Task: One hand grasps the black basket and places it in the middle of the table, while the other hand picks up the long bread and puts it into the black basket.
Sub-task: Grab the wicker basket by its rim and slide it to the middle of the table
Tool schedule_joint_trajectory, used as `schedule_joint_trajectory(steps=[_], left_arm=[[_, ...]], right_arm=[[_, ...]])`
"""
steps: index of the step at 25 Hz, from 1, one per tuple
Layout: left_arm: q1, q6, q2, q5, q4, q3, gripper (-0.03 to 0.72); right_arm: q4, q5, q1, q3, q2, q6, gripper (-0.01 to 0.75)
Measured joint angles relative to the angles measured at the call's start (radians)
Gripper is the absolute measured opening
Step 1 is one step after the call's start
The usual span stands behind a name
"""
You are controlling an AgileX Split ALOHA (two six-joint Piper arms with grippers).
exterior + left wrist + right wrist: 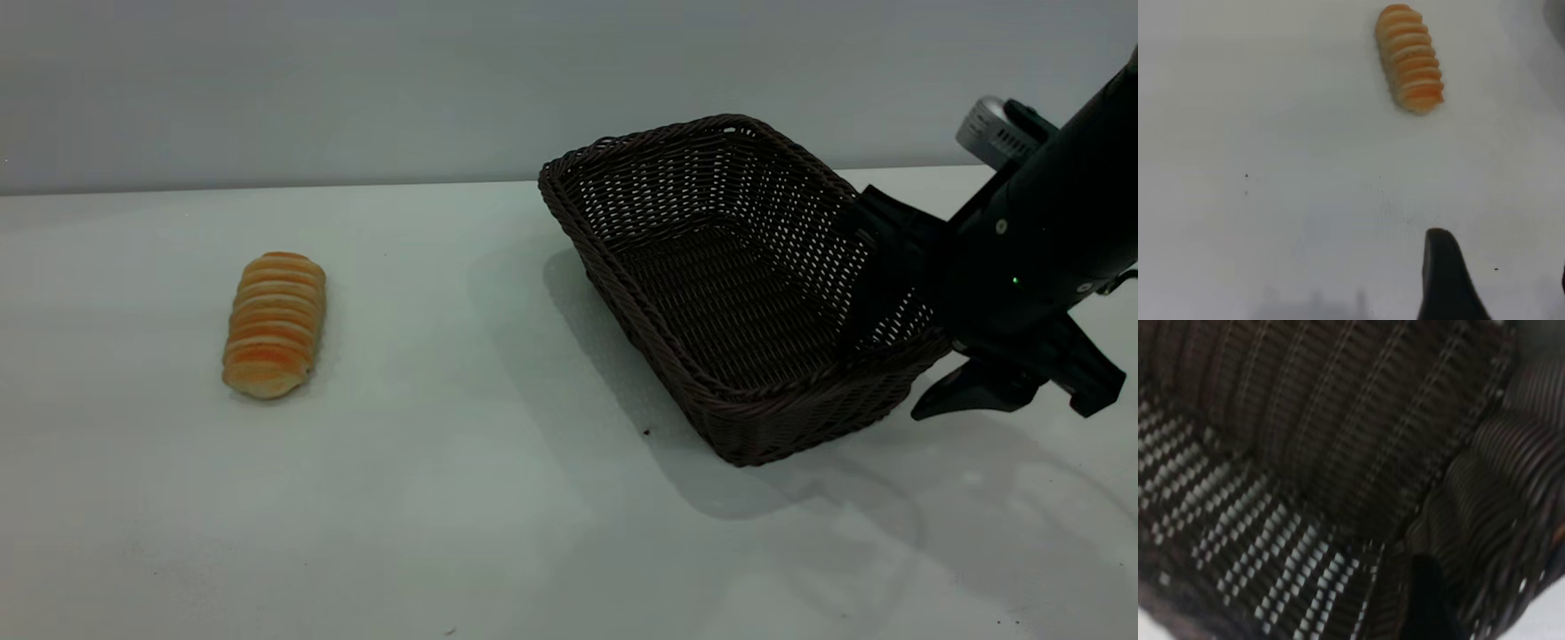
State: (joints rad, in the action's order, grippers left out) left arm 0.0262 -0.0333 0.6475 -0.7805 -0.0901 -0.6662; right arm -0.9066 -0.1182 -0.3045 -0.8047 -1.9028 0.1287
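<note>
Basket step under way: right tool point(898, 311) pinches the basket point(711, 267) wall, basket tilted off the desk point(444, 498). Next: set it mid-desk. Bread point(274, 324) lies far opposite, beyond the left tool point(1451, 287), which is open, though how wide cannot be told.

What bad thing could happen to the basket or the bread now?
The right tool pinches only one side wall of the black basket, which looks tilted, so it might slip or tip over. The long bread lies far across the table, so a sliding basket might stop off-centre.
</note>
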Motion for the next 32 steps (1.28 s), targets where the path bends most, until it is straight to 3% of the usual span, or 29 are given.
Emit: schedule_joint_trajectory(steps=[6,9,11,14,16,25,32], left_arm=[[0.0,0.0,0.0,0.008,0.0,0.0,0.447],[0.0,0.0,0.0,0.02,0.0,0.0,0.447],[0.0,-0.001,0.0,0.025,0.0,0.0,0.447],[0.0,-0.001,0.0,0.026,0.0,0.0,0.447],[0.0,-0.001,0.0,0.027,0.0,0.0,0.447],[0.0,-0.002,0.001,0.03,0.0,0.0,0.447],[0.0,-0.002,0.001,0.023,0.0,0.0,0.447]], right_arm=[[-0.087,0.097,0.0,-0.006,-0.06,0.003,0.53],[-0.116,0.142,0.0,-0.011,-0.095,0.003,0.482],[-0.124,0.163,0.0,-0.017,-0.106,0.003,0.399],[-0.132,0.188,0.0,-0.018,-0.107,0.007,0.18],[-0.146,0.21,0.003,-0.018,-0.106,0.023,0.093],[-0.075,0.186,0.005,-0.033,-0.047,-0.155,0.089],[0.009,-0.105,0.005,-0.183,-0.066,-0.461,0.089]])
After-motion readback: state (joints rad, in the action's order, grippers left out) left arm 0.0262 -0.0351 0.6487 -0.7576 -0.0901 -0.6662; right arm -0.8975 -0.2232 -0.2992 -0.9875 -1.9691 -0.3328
